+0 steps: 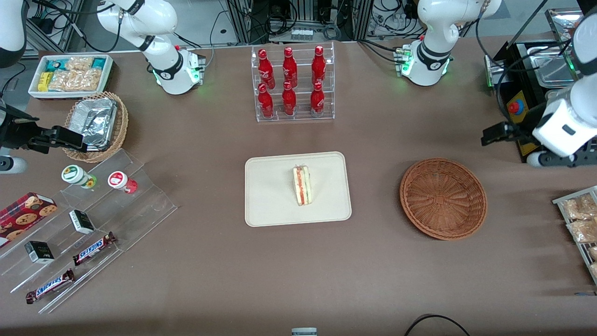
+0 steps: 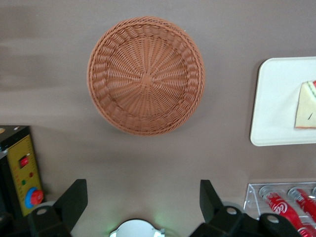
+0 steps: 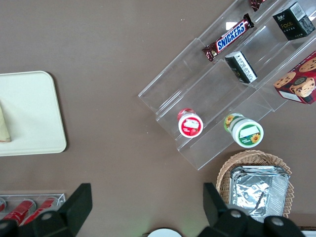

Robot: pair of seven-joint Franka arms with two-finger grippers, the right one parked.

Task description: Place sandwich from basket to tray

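The small triangular sandwich (image 1: pixel 302 185) of pale white bread, with red and green filling along its cut edge, rests on the flat cream-beige rectangular tray (image 1: pixel 270 205) with rounded corners, a little off the tray's middle toward the working arm's end of the tabletop (image 1: pixel 289 280) and lying inside the low rim. In the front view the round reddish-brown woven wicker basket (image 1: pixel 443 198) sits at about 3 o'clock from the tray, well apart from it, and nothing lies in its bowl; the left wrist view shows the same bare weave (image 2: pixel 146 75) with the tray's rounded edge (image 2: pixel 269 106) and a corner of the sandwich (image 2: pixel 305 106) off to one side. The black two-finger hand (image 1: pixel 494 134) of the left arm hangs above the brown tabletop at about 1 o'clock from the basket in the front view, clear of both basket and tray. In the left wrist view its fingers (image 2: pixel 74 197) stand spread wide apart with bare tabletop between them and nothing in their grip. A clear acrylic rack of red bottles (image 1: pixel 291 84) stands at 12 o'clock from the tray, farther from the front camera. Toward the parked arm's end lies a clear stepped display (image 1: pixel 93 228) carrying chocolate bars and small jars.
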